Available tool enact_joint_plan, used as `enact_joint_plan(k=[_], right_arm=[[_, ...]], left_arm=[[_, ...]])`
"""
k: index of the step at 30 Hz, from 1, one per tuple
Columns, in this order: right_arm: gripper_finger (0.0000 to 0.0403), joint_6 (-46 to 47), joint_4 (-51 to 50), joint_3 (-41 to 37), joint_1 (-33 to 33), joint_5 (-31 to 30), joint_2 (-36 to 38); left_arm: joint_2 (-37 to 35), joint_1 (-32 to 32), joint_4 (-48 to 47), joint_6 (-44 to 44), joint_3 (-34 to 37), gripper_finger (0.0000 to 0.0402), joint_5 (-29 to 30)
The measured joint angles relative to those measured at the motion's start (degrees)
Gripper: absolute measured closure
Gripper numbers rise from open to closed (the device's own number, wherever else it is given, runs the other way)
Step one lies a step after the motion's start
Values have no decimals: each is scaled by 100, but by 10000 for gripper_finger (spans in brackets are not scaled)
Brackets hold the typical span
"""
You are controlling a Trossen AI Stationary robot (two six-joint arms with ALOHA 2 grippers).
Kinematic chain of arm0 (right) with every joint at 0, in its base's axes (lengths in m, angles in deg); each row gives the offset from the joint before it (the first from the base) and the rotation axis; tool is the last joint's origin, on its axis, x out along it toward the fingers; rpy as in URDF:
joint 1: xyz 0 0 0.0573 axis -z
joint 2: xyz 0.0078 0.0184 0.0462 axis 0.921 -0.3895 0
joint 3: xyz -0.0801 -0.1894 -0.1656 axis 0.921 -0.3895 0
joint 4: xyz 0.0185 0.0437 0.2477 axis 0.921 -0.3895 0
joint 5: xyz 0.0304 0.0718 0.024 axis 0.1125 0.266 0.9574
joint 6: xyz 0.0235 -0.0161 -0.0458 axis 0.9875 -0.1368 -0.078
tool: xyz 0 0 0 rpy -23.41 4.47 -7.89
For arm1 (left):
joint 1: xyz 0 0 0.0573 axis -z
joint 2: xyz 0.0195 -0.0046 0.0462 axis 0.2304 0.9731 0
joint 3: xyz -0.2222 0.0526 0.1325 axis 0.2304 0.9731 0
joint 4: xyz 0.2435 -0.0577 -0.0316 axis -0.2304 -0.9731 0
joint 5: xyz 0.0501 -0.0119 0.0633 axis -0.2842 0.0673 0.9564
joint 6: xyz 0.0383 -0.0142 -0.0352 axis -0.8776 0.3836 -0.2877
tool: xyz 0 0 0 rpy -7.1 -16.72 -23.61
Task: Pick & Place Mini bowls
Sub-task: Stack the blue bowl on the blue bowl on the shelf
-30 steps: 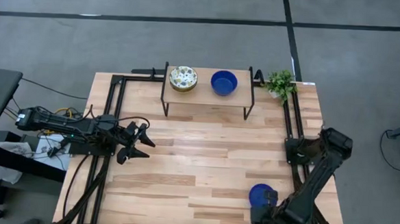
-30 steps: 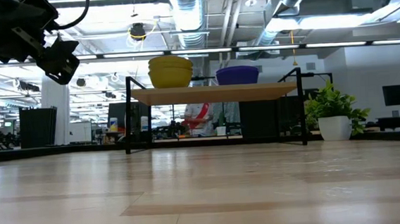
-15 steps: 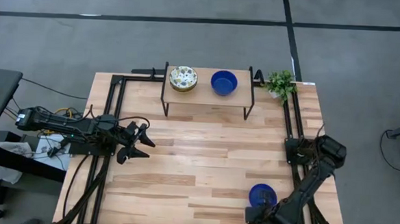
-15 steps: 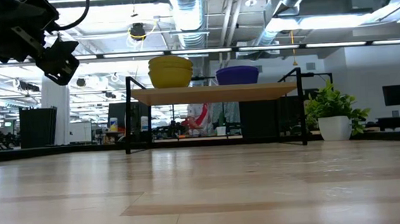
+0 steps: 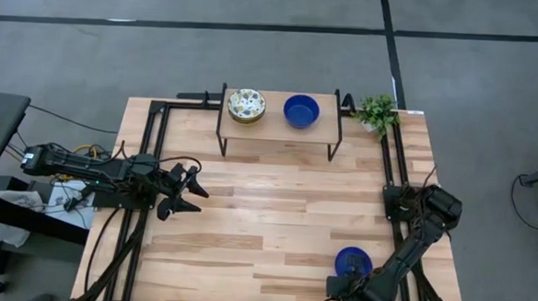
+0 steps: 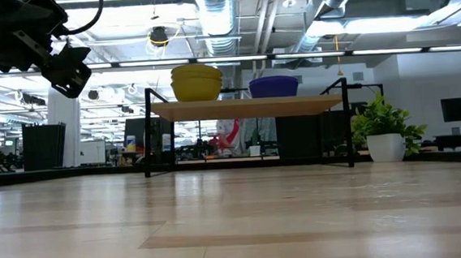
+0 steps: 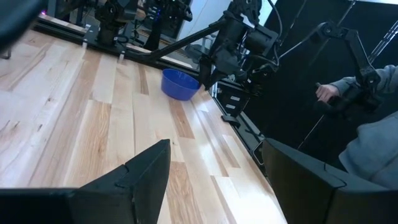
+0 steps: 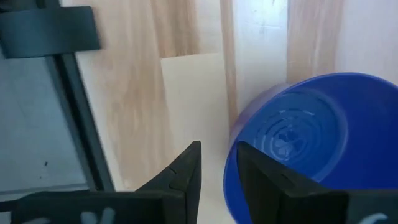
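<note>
The right gripper [image 8: 217,171] stands narrowly open astride the rim of 1 blue mini bowl [image 5: 353,262] near the table's [image 5: 275,206] front right corner, probably to grip it there. The left gripper [image 5: 186,191] waits wide open at the left edge.

Two dark six-joint arms, matt black throughout

The left arm [image 5: 93,171] was built of black segments, with black, yellow and white cables bundled at its base; its pincer [image 5: 186,193] ended in two black wedge-shaped fingers [image 7: 134,180]. The right arm [image 5: 417,237] was likewise black, with rounded joint housings, and its pincer [image 8: 217,171] carried flat, angular black fingers.
</note>
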Motion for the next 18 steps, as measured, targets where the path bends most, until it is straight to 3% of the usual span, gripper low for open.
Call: enact_joint_plan(k=[12, 18], right_arm=[[311, 551, 226, -437, 109, 119, -73], [340, 552, 302, -435, 131, 216, -48]], left_arm=[[15, 1, -2, 9, 2, 149, 0], [94, 0, 2, 13, 2, 149, 0]])
